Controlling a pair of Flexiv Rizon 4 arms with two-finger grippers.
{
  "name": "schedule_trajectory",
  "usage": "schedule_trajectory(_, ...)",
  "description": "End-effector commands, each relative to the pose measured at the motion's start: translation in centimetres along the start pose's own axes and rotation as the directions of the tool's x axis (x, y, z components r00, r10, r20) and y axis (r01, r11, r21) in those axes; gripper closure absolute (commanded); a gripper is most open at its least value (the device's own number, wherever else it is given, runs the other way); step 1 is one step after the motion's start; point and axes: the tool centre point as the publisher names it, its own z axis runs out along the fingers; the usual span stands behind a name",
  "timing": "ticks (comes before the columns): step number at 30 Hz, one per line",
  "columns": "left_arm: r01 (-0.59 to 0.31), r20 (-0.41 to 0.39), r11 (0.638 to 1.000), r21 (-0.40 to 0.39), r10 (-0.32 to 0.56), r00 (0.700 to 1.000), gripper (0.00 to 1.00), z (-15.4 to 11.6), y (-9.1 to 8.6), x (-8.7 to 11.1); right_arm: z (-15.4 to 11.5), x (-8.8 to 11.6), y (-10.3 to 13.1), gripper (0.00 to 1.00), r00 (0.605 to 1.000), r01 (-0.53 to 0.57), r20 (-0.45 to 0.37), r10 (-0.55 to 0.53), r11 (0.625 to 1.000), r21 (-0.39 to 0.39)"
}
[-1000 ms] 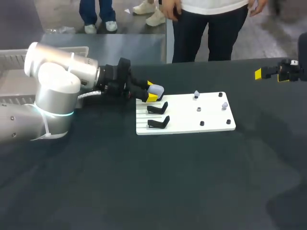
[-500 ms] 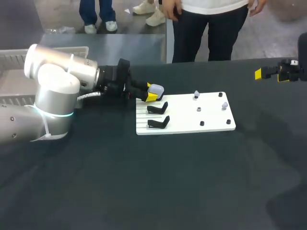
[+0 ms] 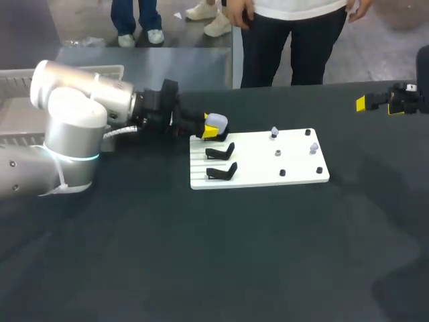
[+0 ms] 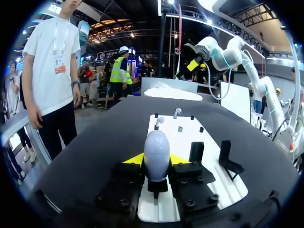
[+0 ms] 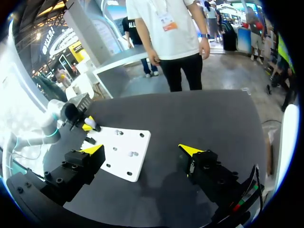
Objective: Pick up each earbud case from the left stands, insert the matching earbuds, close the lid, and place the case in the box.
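**White plate on a black worktop**
A flat white rectangular base plate (image 3: pixel 268 168) lies on a matte black worktop (image 3: pixel 228 261). It sits in the far half, near the far edge and about midway along it. Its long sides run roughly along that edge, slightly askew. Parallel grooves (image 3: pixel 197 176) mark the plate's left end. Small round black studs (image 3: pixel 320 170) stand on its right half: one at the far right corner, one at the near right corner, and another along the near side towards the middle. Dark worktop surface runs from the plate out to the near edge.
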Motion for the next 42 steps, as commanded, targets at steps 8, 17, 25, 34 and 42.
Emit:
schedule_trajectory(8, -0.003, 0.008, 0.997, -0.074, 0.004, 1.000, 1.00, -1.8, -2.7, -4.6, 0.0, 0.0, 0.0, 0.00, 1.000, 0.001, 0.001, -0.001, 1.000, -0.001)
schedule_trajectory(17, -0.006, -0.048, 0.991, -0.134, 0.000, 0.999, 1.00, -0.6, -3.9, -6.7, 0.9, -0.1, 1.0, 0.00, 0.999, 0.006, -0.032, -0.007, 1.000, -0.024)
schedule_trajectory(25, -0.026, -0.048, 0.977, -0.214, 0.016, 0.999, 1.00, 0.2, -5.0, -8.4, 3.1, -0.4, 5.3, 0.00, 0.992, 0.088, -0.087, -0.094, 0.993, -0.073)
schedule_trajectory(34, -0.052, -0.041, 0.975, -0.218, 0.044, 0.998, 1.00, 0.9, -5.6, -10.2, 5.8, -0.3, 8.0, 0.00, 0.977, 0.145, -0.140, -0.161, 0.982, -0.118)
schedule_trajectory(42, -0.068, -0.024, 0.971, -0.229, 0.064, 0.998, 1.00, 2.0, -6.1, -11.4, 7.6, 0.1, 10.1, 0.00, 0.968, 0.171, -0.155, -0.196, 0.972, -0.161)
